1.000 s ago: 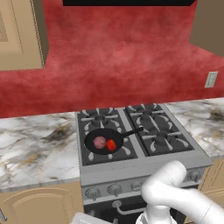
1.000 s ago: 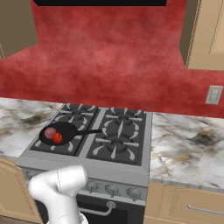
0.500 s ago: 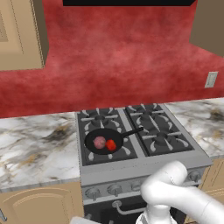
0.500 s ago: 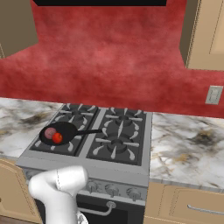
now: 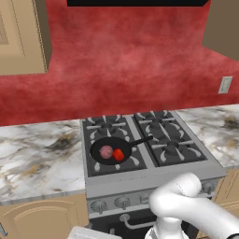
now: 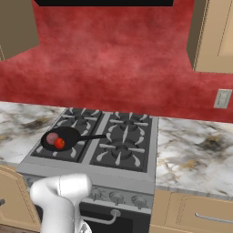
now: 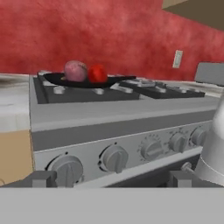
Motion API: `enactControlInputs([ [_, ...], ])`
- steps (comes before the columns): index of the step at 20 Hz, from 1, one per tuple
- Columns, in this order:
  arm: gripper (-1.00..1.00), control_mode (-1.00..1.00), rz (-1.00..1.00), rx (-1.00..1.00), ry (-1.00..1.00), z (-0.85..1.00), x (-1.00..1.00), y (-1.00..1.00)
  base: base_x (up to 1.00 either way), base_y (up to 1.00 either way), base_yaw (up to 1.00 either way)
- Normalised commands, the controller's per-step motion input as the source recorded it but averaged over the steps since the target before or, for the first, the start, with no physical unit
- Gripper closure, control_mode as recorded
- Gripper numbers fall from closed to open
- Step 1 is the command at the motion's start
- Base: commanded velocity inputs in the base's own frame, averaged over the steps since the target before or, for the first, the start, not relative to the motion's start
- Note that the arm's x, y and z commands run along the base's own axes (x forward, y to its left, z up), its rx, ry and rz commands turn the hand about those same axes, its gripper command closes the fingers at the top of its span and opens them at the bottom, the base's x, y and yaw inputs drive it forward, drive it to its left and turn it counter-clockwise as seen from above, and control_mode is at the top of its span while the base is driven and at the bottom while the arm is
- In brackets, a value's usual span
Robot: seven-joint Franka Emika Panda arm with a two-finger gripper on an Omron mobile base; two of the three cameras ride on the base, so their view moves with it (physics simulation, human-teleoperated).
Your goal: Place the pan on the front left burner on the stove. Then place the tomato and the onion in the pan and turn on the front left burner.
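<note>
The pincer (image 7: 109,183) sits low in front of the grey steel four-burner stove (image 7: 118,114), level with its control panel. In the hand view its two dark fingertips (image 7: 40,178) stand wide apart near the bottom edge; the pincer is fully released, holds nothing and touches nothing. Directly beyond the fingertips runs the row of round grey knobs (image 7: 114,157), with the leftmost knob just above the left fingertip.

Above the panel, on the cooktop, the round shallow black frying pan (image 5: 110,150) rests on the front left burner (image 5: 95,164). Its long thin black handle (image 5: 140,140) points toward the middle of the stove and slightly to the rear.

Pan contents:
- One dull pink-mauve round onion (image 5: 106,151), left of centre.
- One glossy red-orange tomato (image 5: 118,155), just beside the onion on its right; the two appear to touch.

Marbled white countertop (image 5: 37,158) sections flank the stove on both sides. A red wall (image 5: 130,60) rises behind.
</note>
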Motion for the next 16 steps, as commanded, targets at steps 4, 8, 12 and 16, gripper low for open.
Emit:
enactControlInputs([
  [4,-1.0,-1.0,0.0,-0.07,0.0,-0.14,0.29,0.14,0.0,0.0,0.0],
  [8,-1.0,-1.0,0.0,-0.05,0.0,-0.09,0.21,0.02,0.0,0.0,0.0],
  [12,-1.0,-1.0,0.0,-0.02,0.0,-0.03,0.17,0.0,0.0,0.0,0.0],
  [16,-1.0,-1.0,0.01,0.0,0.0,0.0,0.09,-0.02,0.0,0.0,0.0],
])
